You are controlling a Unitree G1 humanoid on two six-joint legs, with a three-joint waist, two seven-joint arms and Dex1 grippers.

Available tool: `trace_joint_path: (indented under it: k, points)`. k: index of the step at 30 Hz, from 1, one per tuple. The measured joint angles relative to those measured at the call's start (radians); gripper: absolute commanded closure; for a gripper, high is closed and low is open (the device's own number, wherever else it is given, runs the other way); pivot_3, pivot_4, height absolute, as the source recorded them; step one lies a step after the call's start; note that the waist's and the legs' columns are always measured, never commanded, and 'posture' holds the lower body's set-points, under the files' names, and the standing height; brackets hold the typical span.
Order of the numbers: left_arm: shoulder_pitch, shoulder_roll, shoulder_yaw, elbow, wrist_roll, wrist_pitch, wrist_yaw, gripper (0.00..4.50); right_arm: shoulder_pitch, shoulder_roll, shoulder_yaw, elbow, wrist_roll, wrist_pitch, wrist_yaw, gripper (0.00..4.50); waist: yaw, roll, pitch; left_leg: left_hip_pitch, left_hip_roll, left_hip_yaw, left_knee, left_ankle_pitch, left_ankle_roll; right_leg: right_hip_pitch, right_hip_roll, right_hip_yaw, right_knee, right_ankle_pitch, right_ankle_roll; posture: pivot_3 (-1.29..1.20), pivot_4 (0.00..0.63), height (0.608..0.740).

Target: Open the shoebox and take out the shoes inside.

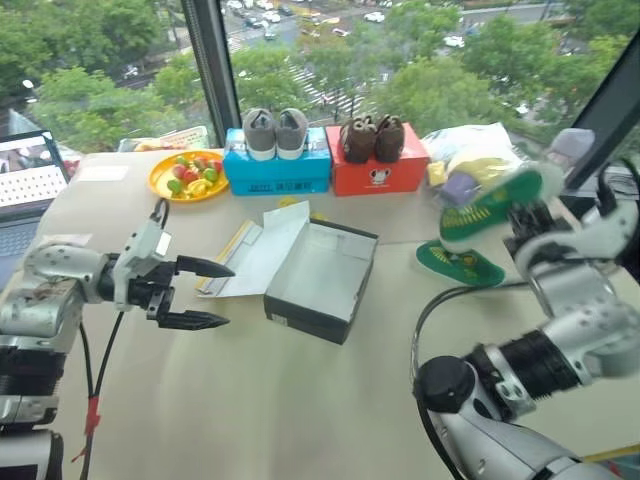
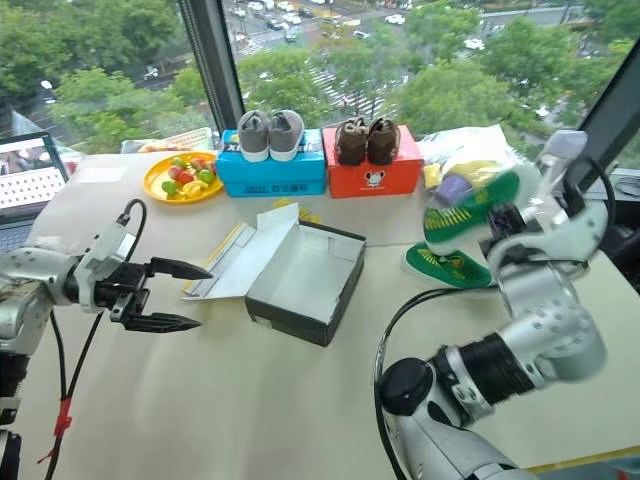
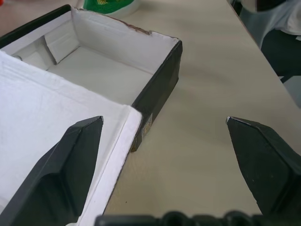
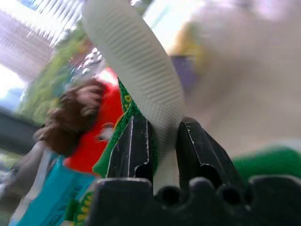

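Shoebox (image 1: pixel 322 280) open, empty; one shoe (image 1: pixel 460 263) on table, other (image 1: pixel 492 203) in right gripper (image 4: pixel 162 141)

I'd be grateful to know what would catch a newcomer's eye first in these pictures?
The right gripper holds a green shoe in the air at the table's right side, above the other green shoe lying on the table. At the centre, the shoebox stands open and empty, with the open left gripper beside it.

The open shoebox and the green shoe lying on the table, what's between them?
Bare table. In the right eye view nothing lies between the shoebox and the green shoe.
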Motion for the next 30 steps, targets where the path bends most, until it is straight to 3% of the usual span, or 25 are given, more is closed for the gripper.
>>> trace_joint_path:
  k: [4, 9, 15, 21, 26, 30]
  points:
    - [-0.014, -0.002, -0.012, 0.018, 0.000, -0.003, -0.001, 0.00, 0.001, 0.002, -0.107, -0.058, 0.073, -0.001, -0.065, 3.90, -0.015, 0.000, 0.000, 0.003, 0.000, 0.001, 0.000, 0.000, 0.000, 0.003, 0.000, 0.002, -0.002, 0.000, 0.001, 0.00, 0.150, 0.731]
    - [-0.035, -0.004, -0.022, 0.022, 0.001, -0.003, -0.001, 0.00, 0.017, 0.004, -0.144, -0.098, 0.143, 0.045, -0.097, 3.90, -0.031, 0.000, 0.000, 0.009, 0.001, 0.001, 0.000, 0.000, 0.000, 0.007, 0.001, 0.005, 0.000, -0.004, 0.007, 0.00, 0.150, 0.731]
    - [-0.046, -0.011, -0.031, 0.011, 0.002, 0.019, 0.002, 0.00, 0.078, 0.004, -0.190, 0.000, 0.173, 0.088, -0.095, 3.90, -0.035, -0.001, 0.000, 0.010, 0.000, 0.003, -0.001, 0.000, 0.001, 0.008, 0.001, 0.008, -0.001, -0.004, 0.007, 0.00, 0.150, 0.731]
    - [-0.066, -0.012, -0.037, -0.029, 0.001, 0.049, 0.014, 0.00, 0.149, 0.002, -0.062, 0.088, 0.139, 0.083, -0.100, 3.90, -0.038, -0.003, -0.002, 0.012, 0.000, 0.003, -0.003, 0.000, 0.001, 0.009, 0.002, 0.010, -0.002, -0.004, 0.007, 0.00, 0.150, 0.731]
    - [-0.066, -0.015, -0.037, -0.054, -0.001, 0.070, 0.027, 0.00, 0.325, 0.001, 0.111, 0.183, 0.037, 0.093, -0.149, 3.90, -0.058, -0.014, -0.008, 0.021, 0.001, 0.004, -0.009, 0.000, 0.001, 0.017, 0.003, 0.011, -0.007, -0.005, 0.007, 0.00, 0.150, 0.731]
    - [-0.068, -0.020, -0.037, -0.069, -0.001, 0.081, 0.029, 0.00, 0.331, 0.001, 0.166, 0.198, 0.006, 0.096, -0.165, 3.90, -0.065, -0.016, -0.010, 0.031, 0.002, 0.004, -0.016, 0.000, 0.001, 0.022, 0.007, 0.015, -0.012, -0.004, 0.006, 0.00, 0.150, 0.731]
